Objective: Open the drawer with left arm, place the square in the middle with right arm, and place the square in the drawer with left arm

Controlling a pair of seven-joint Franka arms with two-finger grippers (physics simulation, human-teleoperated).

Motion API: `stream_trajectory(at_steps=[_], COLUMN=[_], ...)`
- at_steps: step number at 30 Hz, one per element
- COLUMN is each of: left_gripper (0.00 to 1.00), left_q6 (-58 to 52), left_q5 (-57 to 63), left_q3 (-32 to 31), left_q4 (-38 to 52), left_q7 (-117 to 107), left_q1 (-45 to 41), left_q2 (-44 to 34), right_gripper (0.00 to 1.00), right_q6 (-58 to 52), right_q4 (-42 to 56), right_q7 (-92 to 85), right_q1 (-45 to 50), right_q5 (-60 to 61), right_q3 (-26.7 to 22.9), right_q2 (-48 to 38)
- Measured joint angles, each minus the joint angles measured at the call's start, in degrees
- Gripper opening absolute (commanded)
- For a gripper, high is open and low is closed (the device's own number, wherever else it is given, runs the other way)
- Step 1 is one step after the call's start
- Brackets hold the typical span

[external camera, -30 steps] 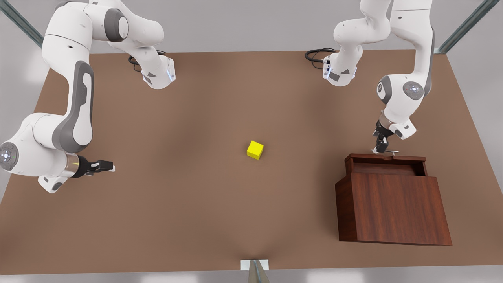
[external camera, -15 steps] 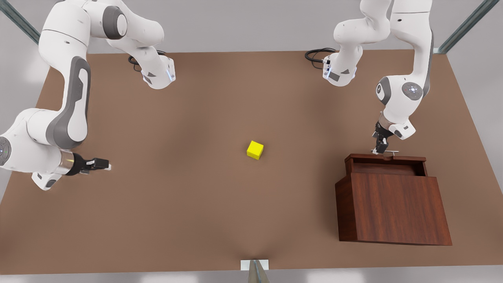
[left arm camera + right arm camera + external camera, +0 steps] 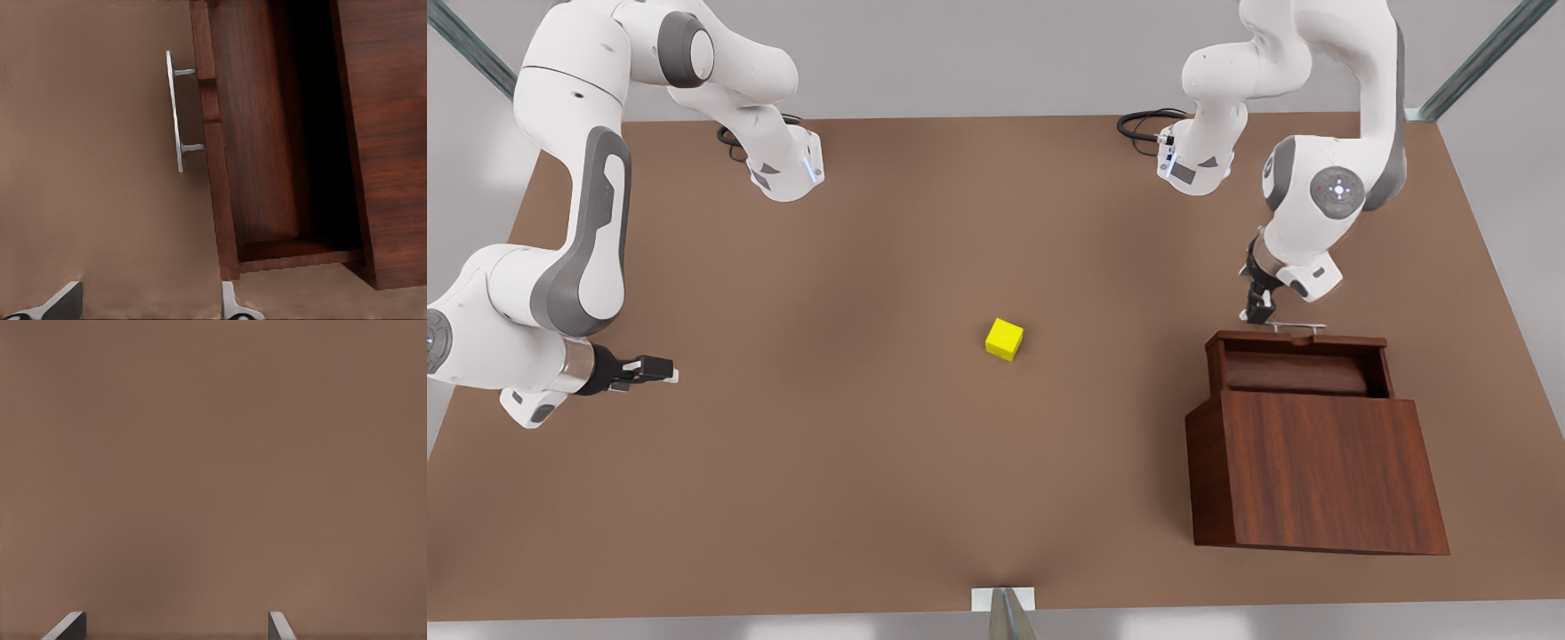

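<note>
While the brown tabletop (image 3: 871, 489) is spanned by both arms, the wooden cabinet (image 3: 1316, 471) is seen on the front view's right, with its drawer (image 3: 1298, 360) pulled part-way out and the inside of the tray exposed. The silver bar handle (image 3: 1296, 326) is fixed to the drawer front. The left gripper (image 3: 1258, 311) is held just beside one end of that handle, apart from it; in the left wrist view its fingers (image 3: 230, 303) are spread wide with nothing between them. The right gripper (image 3: 660, 370) is parked low over bare table at the front view's left, fingers (image 3: 277, 625) likewise parted and empty. The yellow cube (image 3: 1005, 339) is set on the tabletop's middle, well apart from both grippers.
</note>
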Motion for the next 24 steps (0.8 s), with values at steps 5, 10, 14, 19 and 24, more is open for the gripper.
stream_trajectory(at_steps=[5,10,14,19,24], left_gripper=[1.0,1.0,1.0,1.0,1.0], left_q6=[-21.6,-13.9,-6.4,2.1,4.9], left_q5=[0.3,2.9,8.2,11.1,12.6], left_q3=[-7.3,-7.7,-7.2,-7.4,-7.1], left_q4=[31.9,45.5,48.0,47.7,50.6], left_q7=[70.0,73.8,57.8,54.9,55.5], left_q1=[-12.3,-20.5,-28.0,-32.6,-36.6], left_q2=[10.8,32.3,42.1,47.0,53.0], right_gripper=[1.0,1.0,1.0,1.0,1.0], right_q6=[0.0,0.0,0.0,0.0,-0.6], right_q4=[0.0,-0.1,-0.1,-0.3,-3.4], right_q7=[-0.2,-0.6,-0.6,-0.2,0.8], right_q1=[0.0,0.0,0.0,-1.1,-4.4], right_q5=[0.0,0.0,0.0,-0.2,-4.7], right_q3=[-0.1,-0.2,-0.2,-0.1,2.9], right_q2=[0.0,0.1,0.2,-1.5,-10.6])
